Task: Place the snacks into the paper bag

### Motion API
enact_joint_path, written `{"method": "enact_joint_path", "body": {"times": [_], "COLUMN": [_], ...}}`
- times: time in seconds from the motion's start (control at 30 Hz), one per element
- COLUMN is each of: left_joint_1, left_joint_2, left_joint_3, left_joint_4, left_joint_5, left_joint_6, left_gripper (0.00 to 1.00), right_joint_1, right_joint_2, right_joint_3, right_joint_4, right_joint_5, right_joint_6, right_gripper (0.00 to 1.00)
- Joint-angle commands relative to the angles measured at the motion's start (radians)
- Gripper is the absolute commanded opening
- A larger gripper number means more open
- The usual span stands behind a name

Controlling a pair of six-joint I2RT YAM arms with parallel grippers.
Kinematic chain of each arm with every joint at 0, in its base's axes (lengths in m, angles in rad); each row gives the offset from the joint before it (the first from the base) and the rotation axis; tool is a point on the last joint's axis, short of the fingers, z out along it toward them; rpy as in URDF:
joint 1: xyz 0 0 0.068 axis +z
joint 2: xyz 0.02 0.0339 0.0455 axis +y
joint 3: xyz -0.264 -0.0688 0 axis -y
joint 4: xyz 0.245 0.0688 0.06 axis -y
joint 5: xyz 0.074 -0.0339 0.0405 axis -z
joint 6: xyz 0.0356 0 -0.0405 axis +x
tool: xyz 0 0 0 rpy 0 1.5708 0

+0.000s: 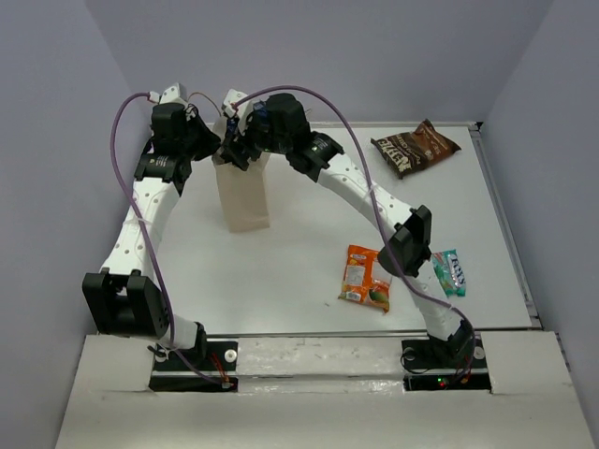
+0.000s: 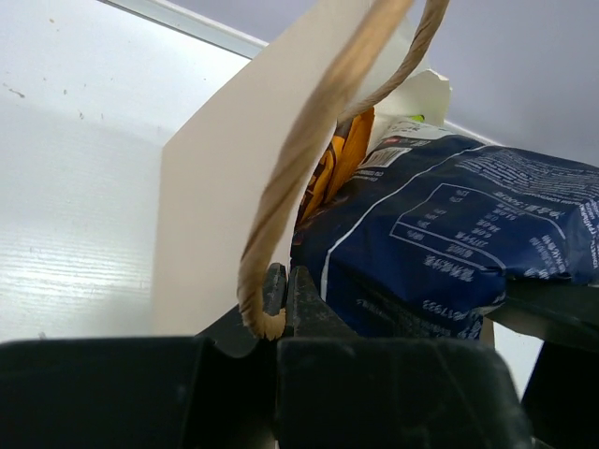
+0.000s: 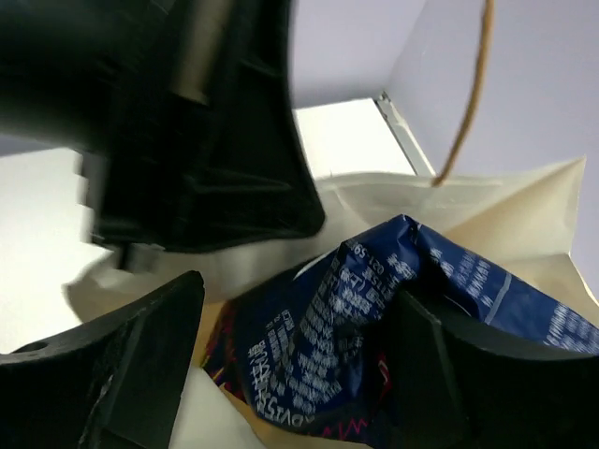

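The cream paper bag [image 1: 244, 198] stands upright at the back left of the table. My left gripper [image 2: 284, 282] is shut on its brown cord handle [image 2: 281, 187] at the bag's rim. In the bag's mouth lies the dark blue bag [image 3: 374, 318], with the orange-yellow chip bag [image 2: 343, 157] behind it. My right gripper [image 3: 299, 295] hangs over the mouth, open, its fingers wide on either side of the blue bag; the left finger stands apart from it. On the table lie the brown bag [image 1: 415, 147], the small orange packet [image 1: 365, 277] and the teal-green packet [image 1: 450, 272].
Both arms meet above the paper bag [image 2: 225, 215] in the top view, the left gripper [image 1: 211, 145] beside the right gripper [image 1: 238, 150]. The table's raised right edge [image 1: 505, 220] runs past the brown and teal packets. Grey walls close in on three sides.
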State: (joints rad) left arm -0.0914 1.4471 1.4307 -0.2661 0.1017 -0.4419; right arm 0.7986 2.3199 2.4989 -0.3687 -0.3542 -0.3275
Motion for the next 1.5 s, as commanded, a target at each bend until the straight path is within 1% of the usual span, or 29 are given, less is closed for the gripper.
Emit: {"method": "enact_joint_path", "body": {"times": [0.0, 0.07, 0.1, 0.13, 0.17, 0.2, 0.37, 0.43, 0.47, 0.5, 0.57, 0.6, 0.63, 0.67, 0.7, 0.73, 0.77, 0.87, 0.9, 0.93, 0.97, 1.0, 1.1, 1.13, 1.3, 1.47], "left_joint_1": [-0.001, -0.001, 0.002, 0.002, 0.005, 0.007, 0.016, 0.022, 0.024, 0.024, 0.024, 0.024, 0.025, 0.025, 0.025, 0.024, 0.024, 0.024, 0.024, 0.025, 0.024, 0.024, 0.025, 0.024, 0.025, 0.024], "left_joint_2": [0.009, 0.013, 0.015, 0.016, 0.021, 0.022, 0.033, 0.035, 0.035, 0.033, 0.026, 0.025, 0.029, 0.032, 0.035, 0.038, 0.042, 0.041, 0.041, 0.041, 0.041, 0.041, 0.036, 0.035, 0.029, 0.022], "left_joint_3": [-0.016, -0.021, -0.024, -0.027, -0.03, -0.03, -0.038, -0.049, -0.061, -0.068, -0.085, -0.087, -0.087, -0.084, -0.081, -0.079, -0.076, -0.078, -0.078, -0.079, -0.082, -0.084, -0.088, -0.09, -0.084, -0.078], "left_joint_4": [0.034, 0.036, 0.038, 0.039, 0.042, 0.044, 0.047, 0.045, 0.045, 0.045, 0.054, 0.057, 0.059, 0.061, 0.061, 0.059, 0.059, 0.059, 0.057, 0.054, 0.053, 0.053, 0.056, 0.057, 0.059, 0.054], "left_joint_5": [0.024, 0.033, 0.038, 0.044, 0.059, 0.067, 0.07, 0.069, 0.066, 0.066, 0.066, 0.07, 0.072, 0.078, 0.079, 0.082, 0.082, 0.084, 0.082, 0.081, 0.081, 0.081, 0.084, 0.085, 0.081, 0.081], "left_joint_6": [0.009, 0.008, 0.006, 0.005, 0.003, -0.001, -0.011, -0.014, -0.012, -0.011, -0.011, -0.012, -0.014, -0.017, -0.018, -0.018, -0.018, -0.015, -0.009, -0.004, -0.003, -0.001, -0.003, -0.003, 0.002, 0.005], "left_gripper": [0.0, 0.0, 0.0, 0.0, 0.0, 0.0, 0.0, 0.0, 0.0, 0.0, 0.0, 0.0, 0.0, 0.0, 0.0, 0.0, 0.0, 0.0, 0.0, 0.0, 0.0, 0.0, 0.0, 0.0, 0.0, 0.0], "right_joint_1": [0.027, 0.027, 0.036, 0.036, 0.045, 0.045, 0.045, 0.045, 0.031, 0.012, -0.054, -0.109, -0.124, -0.136, -0.186, -0.217, -0.24, -0.311, -0.324, -0.334, -0.334, -0.334, -0.334, -0.334, -0.334, -0.334], "right_joint_2": [-0.046, -0.114, -0.141, -0.172, -0.2, -0.236, -0.266, -0.277, -0.287, -0.303, -0.391, -0.439, -0.488, -0.558, -0.579, -0.597, -0.626, -0.659, -0.657, -0.643, -0.625, -0.579, -0.518, -0.489, -0.4, -0.315], "right_joint_3": [0.091, 0.078, 0.065, 0.045, 0.01, -0.001, -0.038, -0.031, -0.034, -0.043, -0.151, -0.234, -0.327, -0.479, -0.53, -0.578, -0.663, -0.767, -0.797, -0.792, -0.741, -0.709, -0.628, -0.6, -0.569, -0.496], "right_joint_4": [0.057, 0.082, 0.121, 0.141, 0.157, 0.157, 0.08, 0.053, 0.053, 0.028, -0.025, -0.039, -0.029, -0.016, -0.021, -0.022, -0.021, 0.017, 0.068, 0.083, 0.088, 0.089, 0.096, 0.102, 0.129, 0.126], "right_joint_5": [0.012, 0.024, 0.024, 0.021, 0.024, 0.03, 0.102, 0.174, 0.317, 0.412, 0.544, 0.566, 0.604, 0.651, 0.641, 0.626, 0.62, 0.638, 0.58, 0.557, 0.517, 0.496, 0.436, 0.428, 0.411, 0.416], "right_joint_6": [0.016, 0.054, 0.062, 0.067, 0.059, 0.059, 0.065, 0.135, 0.184, 0.328, 0.549, 0.691, 0.723, 0.761, 0.795, 0.836, 0.898, 0.932, 0.941, 0.944, 0.94, 0.938, 0.964, 0.981, 1.056, 1.087], "right_gripper": [0.8, 0.82, 0.84, 0.89, 0.89, 0.91, 0.96, 0.95, 0.93, 0.87, 0.83, 0.79, 0.79, 0.79, 0.83, 0.85, 0.86, 0.87, 0.87, 0.86, 0.86, 0.86, 0.86, 0.86, 0.86, 0.84]}}
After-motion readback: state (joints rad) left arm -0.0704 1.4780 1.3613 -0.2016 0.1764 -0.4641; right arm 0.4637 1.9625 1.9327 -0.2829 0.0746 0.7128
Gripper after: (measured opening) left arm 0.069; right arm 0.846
